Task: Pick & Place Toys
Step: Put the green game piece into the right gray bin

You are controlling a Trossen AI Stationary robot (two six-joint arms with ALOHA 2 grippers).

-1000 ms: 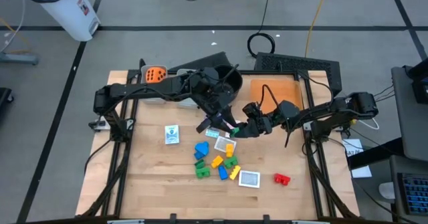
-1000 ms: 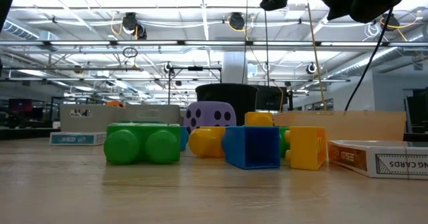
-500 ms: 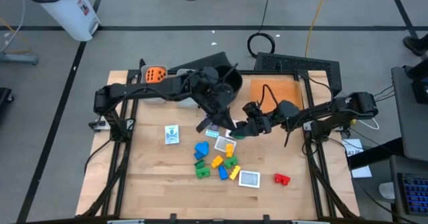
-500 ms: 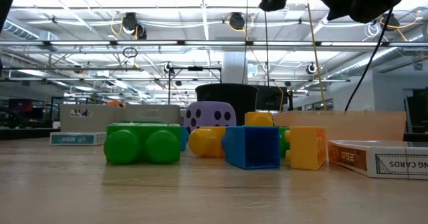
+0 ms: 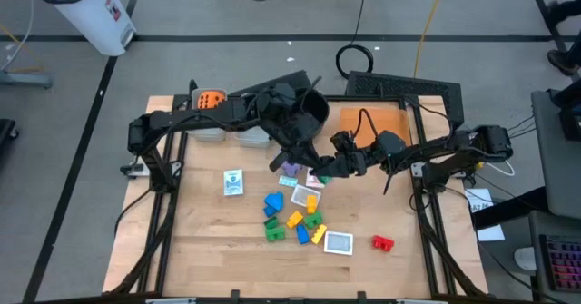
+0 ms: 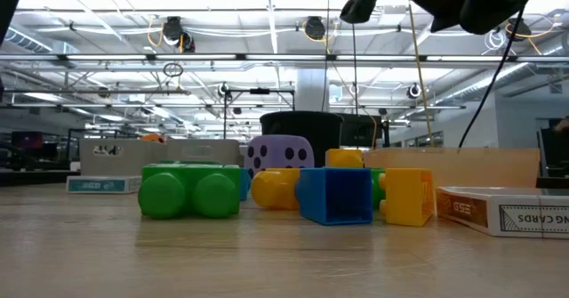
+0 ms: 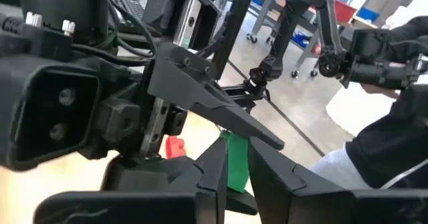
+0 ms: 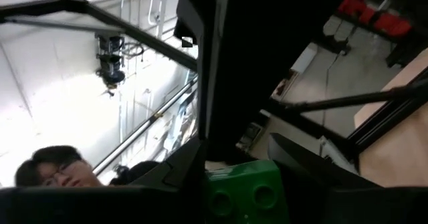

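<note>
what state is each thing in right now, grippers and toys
right gripper: shut on green block, raised above the table
left gripper: raised, tip to tip with the right one
purple die: resting on the table
red block: lying alone, apart from the pile
black pot: upright

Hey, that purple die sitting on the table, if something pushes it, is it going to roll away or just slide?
The purple die looks cube-shaped with flat faces, so a gentle push would probably slide it. Its corners seem rounded, so a harder shove might tumble it once. The yellow block sits close in front, likely stopping it.
</note>
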